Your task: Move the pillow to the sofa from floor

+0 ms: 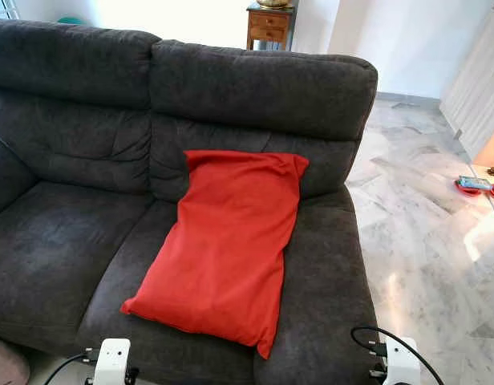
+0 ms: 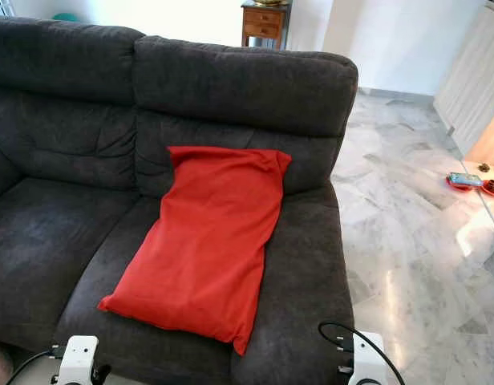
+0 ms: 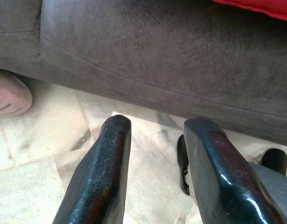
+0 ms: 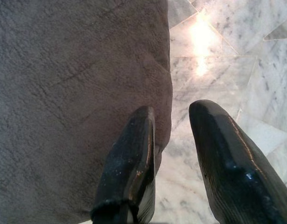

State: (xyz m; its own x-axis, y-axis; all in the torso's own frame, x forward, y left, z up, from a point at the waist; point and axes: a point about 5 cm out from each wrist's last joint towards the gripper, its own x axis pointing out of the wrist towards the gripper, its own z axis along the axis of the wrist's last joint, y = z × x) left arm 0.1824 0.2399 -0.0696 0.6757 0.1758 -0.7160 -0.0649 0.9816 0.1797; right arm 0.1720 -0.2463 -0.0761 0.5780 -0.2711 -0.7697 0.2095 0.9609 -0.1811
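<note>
Apparently done: pillow [image 1: 227, 241] lies on sofa [image 1: 62, 241] seat, leaning on backrest. Left end effector [image 3: 155, 154] and right end effector [image 4: 174, 144] both open, empty.

Pillow [image 1: 223, 249] covers right seat — left seat [image 1: 54, 249] free.

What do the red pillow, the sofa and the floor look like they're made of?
The pillow looks like thin woven cloth, matte, with soft wrinkles and loose corners. The sofa seems a grey suede-like microfibre: it shows a fine crinkled nap up close. The floor looks like polished marble tile, white with grey veins and glare patches.
</note>
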